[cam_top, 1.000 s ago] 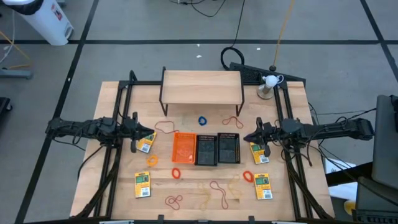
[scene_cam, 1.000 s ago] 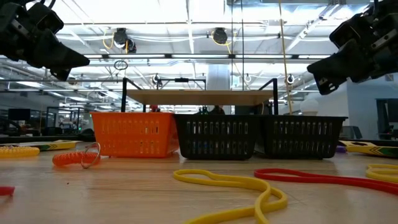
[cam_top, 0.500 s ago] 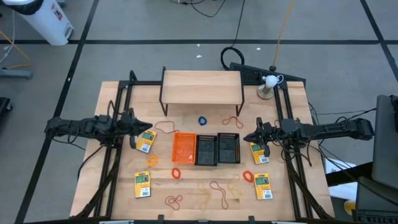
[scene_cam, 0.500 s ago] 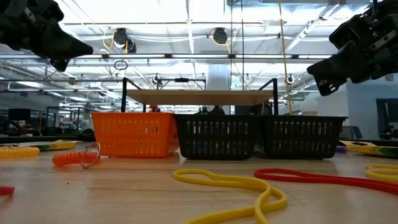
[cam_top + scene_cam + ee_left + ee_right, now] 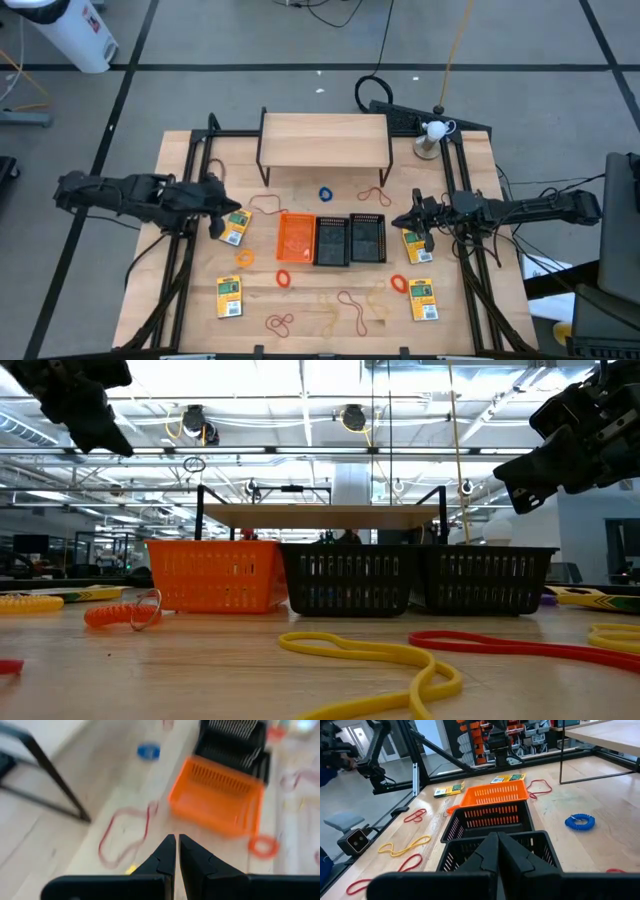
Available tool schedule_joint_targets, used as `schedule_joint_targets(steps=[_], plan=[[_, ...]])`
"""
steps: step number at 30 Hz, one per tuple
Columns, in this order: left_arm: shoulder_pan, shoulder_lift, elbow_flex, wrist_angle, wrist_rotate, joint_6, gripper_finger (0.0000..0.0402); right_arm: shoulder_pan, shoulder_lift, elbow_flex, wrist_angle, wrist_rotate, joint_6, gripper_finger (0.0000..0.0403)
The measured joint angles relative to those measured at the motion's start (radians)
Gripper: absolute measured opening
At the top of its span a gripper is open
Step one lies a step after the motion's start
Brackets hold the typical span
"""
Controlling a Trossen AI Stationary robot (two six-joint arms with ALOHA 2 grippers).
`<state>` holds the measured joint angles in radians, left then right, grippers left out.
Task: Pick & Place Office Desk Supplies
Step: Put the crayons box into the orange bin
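Note:
My left gripper (image 5: 222,207) (image 5: 177,836) is shut and hangs in the air over the table's left part, just above a yellow-and-green pack (image 5: 235,228). My right gripper (image 5: 400,222) (image 5: 497,834) is shut too, hovering right of the bins and beside another pack (image 5: 416,245). The orange bin (image 5: 297,238) and two black bins (image 5: 332,240) (image 5: 367,238) stand side by side at the table's middle. Two more packs (image 5: 229,296) (image 5: 424,300) lie flat near the front. A blue coil (image 5: 326,194) and red loops (image 5: 265,205) (image 5: 375,193) lie behind the bins.
A light wooden shelf (image 5: 325,138) on black legs stands at the far middle. Orange coils (image 5: 284,278) (image 5: 399,284) and several thin loops (image 5: 340,310) lie scattered in front of the bins. A white lamp-like object (image 5: 432,135) sits at the far right corner.
My left gripper has risen and drawn back a little toward the table's left edge, tipping its fingers downward; it stays shut.

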<state>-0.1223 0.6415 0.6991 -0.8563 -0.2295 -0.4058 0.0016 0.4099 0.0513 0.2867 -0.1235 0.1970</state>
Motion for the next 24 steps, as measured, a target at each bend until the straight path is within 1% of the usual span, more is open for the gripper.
schedule_joint_targets(steps=[5,10,13,20,24], plan=[[0.017,0.160,0.104,-0.166,0.034,-0.011,0.0021,0.000,0.000,0.000,0.000,0.000,-0.003,0.0000],[0.077,0.291,0.151,-0.266,0.063,0.078,0.0021,0.000,0.001,0.000,0.000,0.000,-0.004,0.0000],[0.133,0.339,0.156,-0.269,0.096,0.164,0.0021,0.000,0.001,0.000,0.000,0.000,-0.004,0.0000],[0.305,0.407,0.156,-0.261,0.249,0.300,0.0021,0.000,0.001,0.000,-0.001,0.000,-0.004,0.0000],[0.383,0.440,0.156,-0.261,0.326,0.370,0.0022,0.000,0.001,0.000,-0.002,0.000,-0.004,0.0000]])
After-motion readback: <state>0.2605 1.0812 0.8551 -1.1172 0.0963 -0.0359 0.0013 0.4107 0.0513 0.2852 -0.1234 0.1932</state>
